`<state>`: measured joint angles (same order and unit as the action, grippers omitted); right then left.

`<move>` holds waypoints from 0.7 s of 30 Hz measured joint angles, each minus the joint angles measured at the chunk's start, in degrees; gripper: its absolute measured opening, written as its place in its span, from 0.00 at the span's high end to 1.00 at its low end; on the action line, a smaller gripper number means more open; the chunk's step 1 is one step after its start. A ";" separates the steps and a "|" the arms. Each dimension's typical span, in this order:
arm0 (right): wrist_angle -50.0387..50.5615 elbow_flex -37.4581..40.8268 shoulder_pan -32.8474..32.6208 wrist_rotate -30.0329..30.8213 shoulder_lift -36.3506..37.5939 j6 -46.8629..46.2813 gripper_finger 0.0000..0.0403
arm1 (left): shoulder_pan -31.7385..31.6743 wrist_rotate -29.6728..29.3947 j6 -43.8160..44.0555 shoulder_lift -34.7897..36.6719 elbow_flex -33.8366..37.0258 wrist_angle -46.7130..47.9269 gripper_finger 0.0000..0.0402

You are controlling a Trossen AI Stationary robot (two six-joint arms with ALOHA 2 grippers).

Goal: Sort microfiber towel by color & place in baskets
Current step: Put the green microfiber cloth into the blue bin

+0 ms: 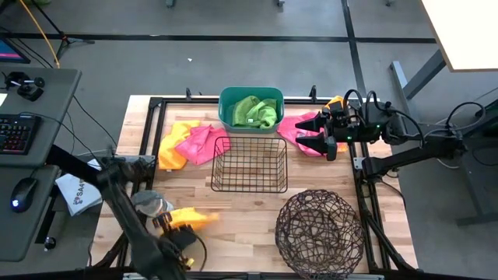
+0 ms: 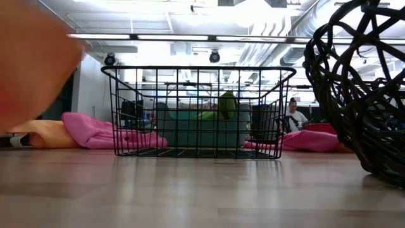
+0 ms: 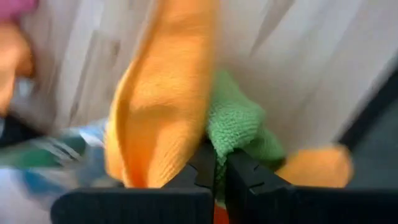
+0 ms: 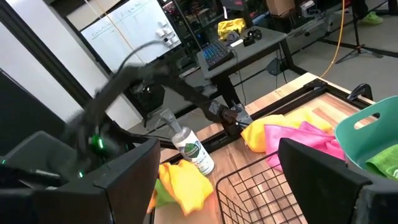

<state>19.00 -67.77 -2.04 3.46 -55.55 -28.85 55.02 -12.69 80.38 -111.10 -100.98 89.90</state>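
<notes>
My left gripper [image 1: 177, 232] is near the table's near left corner, shut on an orange towel [image 3: 165, 112] bunched with a green towel [image 3: 239, 124]. That bundle shows as an orange blur [image 2: 31, 63] in the low view. My right gripper [image 1: 320, 132] hovers open over a pink towel [image 1: 298, 127] at the far right. The teal tub [image 1: 226, 117] holds green towels [image 1: 253, 111]. The black wire-grid basket [image 1: 249, 163] stands mid-table, and the round brown wire basket [image 1: 319, 232] is near right. A yellow and pink towel pile [image 1: 187, 144] lies far left. My left gripper pinches the green towel's fold [image 3: 219, 163] between its two fingers, with the orange towel's fold [image 3: 180, 162] lying against one finger [image 3: 202, 171]. How many layers it has, I cannot tell. The orange towel [image 4: 183, 183] hangs below the gripper, raised above the tabletop.
A spray bottle [image 4: 189, 149] stands near the left arm by the table's left edge. An orange towel [image 1: 334, 102] lies beside the pink one at the far right. A desk with a keyboard [image 1: 17, 132] stands left of the table. Bare wood [image 1: 233, 218] lies between the wire-grid basket and the near edge.
</notes>
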 joint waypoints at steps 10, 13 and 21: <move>-0.01 0.00 0.02 0.00 0.00 0.40 0.20 | -1.59 -5.27 -6.08 18.61 0.03 -1.00 1.00; -0.02 0.00 0.03 0.00 0.00 0.40 0.20 | -2.06 -8.92 -7.76 19.89 0.03 -1.01 1.00; -0.06 0.00 0.09 0.00 0.00 0.40 0.20 | -3.54 -23.69 -10.33 18.74 -0.21 -10.31 1.00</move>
<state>18.94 -67.77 -1.96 3.46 -55.55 -28.45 51.49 -36.38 70.04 -92.36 -101.19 79.59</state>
